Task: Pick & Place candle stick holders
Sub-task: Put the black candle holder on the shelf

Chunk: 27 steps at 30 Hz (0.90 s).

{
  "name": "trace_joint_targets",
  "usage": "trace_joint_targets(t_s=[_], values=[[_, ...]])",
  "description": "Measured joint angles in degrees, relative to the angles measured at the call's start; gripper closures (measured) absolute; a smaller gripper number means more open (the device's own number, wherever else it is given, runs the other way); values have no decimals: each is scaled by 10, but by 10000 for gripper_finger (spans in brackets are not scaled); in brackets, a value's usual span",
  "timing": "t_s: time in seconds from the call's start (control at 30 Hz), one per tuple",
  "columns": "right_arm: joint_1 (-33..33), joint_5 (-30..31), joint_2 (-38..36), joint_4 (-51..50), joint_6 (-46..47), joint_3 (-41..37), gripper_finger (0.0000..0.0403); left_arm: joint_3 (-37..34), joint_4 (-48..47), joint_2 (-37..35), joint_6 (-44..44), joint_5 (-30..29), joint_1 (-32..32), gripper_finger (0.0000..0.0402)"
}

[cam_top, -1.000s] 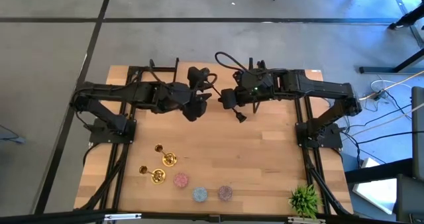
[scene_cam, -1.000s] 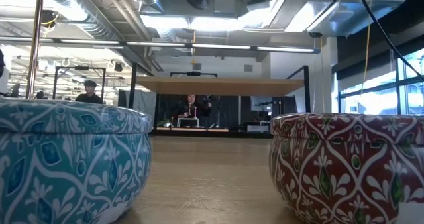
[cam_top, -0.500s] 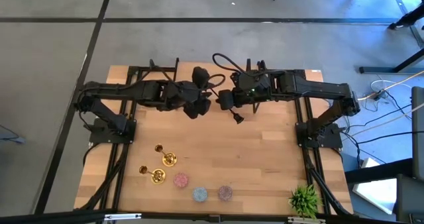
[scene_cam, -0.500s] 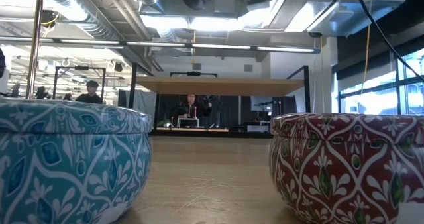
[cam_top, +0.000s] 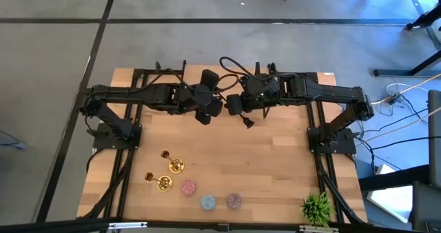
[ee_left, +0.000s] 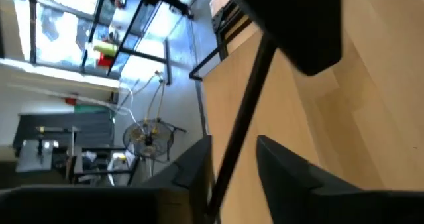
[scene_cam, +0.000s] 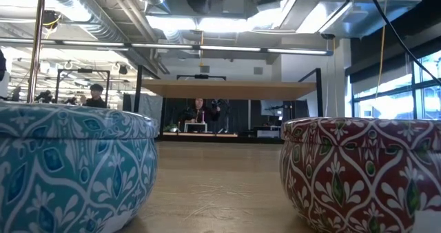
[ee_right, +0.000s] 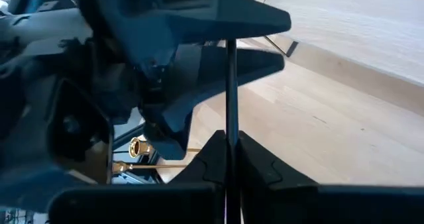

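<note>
My right gripper hangs above the table's far middle, shut on the black candle stick holder. My left gripper faces it closely from the left, open, one finger on either side of the black shaft; I cannot tell whether a finger touches it. Two gold holders stand on their round bases near the front left. Beside them the pink, light blue and purple squat holders rest on the table. My right gripper pinches the black holder's slim shaft between its two fingers, which lie across it. The fingers slant down from the table's right side. The holder is lifted clear of the table.
A small green spiky plant stands at the front right corner. Bare wood lies between the grippers and the row of holders. Black frame rails run along both sides. People sit in the room beyond the far edge.
My left gripper has moved toward the table's right and a little down, closing in on my right gripper and the black holder.
</note>
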Motion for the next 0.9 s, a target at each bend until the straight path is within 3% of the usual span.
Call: trace_joint_targets(t_s=[0.17, 0.33, 0.5, 0.67, 0.9], values=[[0, 0, 0, 1, -14, 0, 385, 0, -20, 4, -49, -16, -4, 389], [0, -7, 2, 15, -59, -1, 370, 0, -52, -4, -105, 20, -5, 394], [-1, 57, -3, 83, -155, 2, 332, -1, -96, -9, -188, 93, -8, 398], [1, 71, 0, 131, -186, 1, 281, -1, -127, -9, -210, 103, -17, 399], [12, 177, -6, 171, -212, 1, 207, -1, -94, -28, -327, 207, -19, 399]])
